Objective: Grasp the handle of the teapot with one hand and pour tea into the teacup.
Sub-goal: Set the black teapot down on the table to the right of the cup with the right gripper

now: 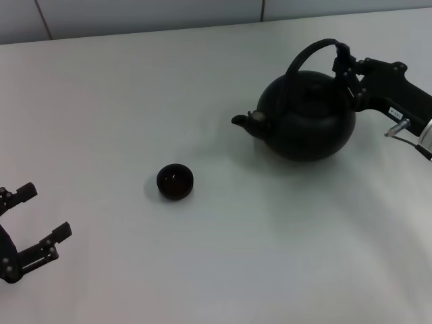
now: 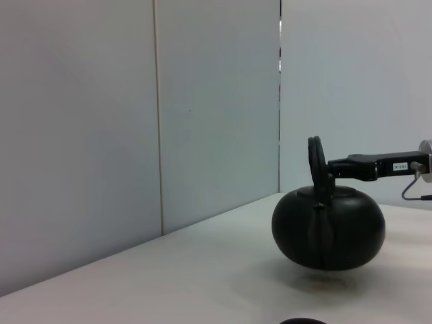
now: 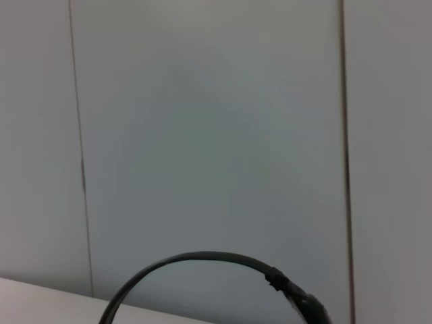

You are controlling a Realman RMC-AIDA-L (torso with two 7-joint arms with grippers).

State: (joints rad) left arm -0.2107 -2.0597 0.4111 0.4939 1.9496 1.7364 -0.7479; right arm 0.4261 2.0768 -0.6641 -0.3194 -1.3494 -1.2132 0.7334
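One white table (image 1: pixel 223 256) carries the teapot (image 1: pixel 309 115) at far right, lifted just clear; the right gripper (image 1: pixel 345 66) is clamped on its handle (image 1: pixel 312 50); the left gripper (image 1: pixel 30 223) rests wide apart near left; the teacup (image 1: pixel 175 181) sits between them

Black hands (image 1: pixel 30 233), small white label

In the right wrist view only the arch of the handle (image 3: pixel 202 260) showed, the teapot (image 1: pixel 307 115) beneath it cut off
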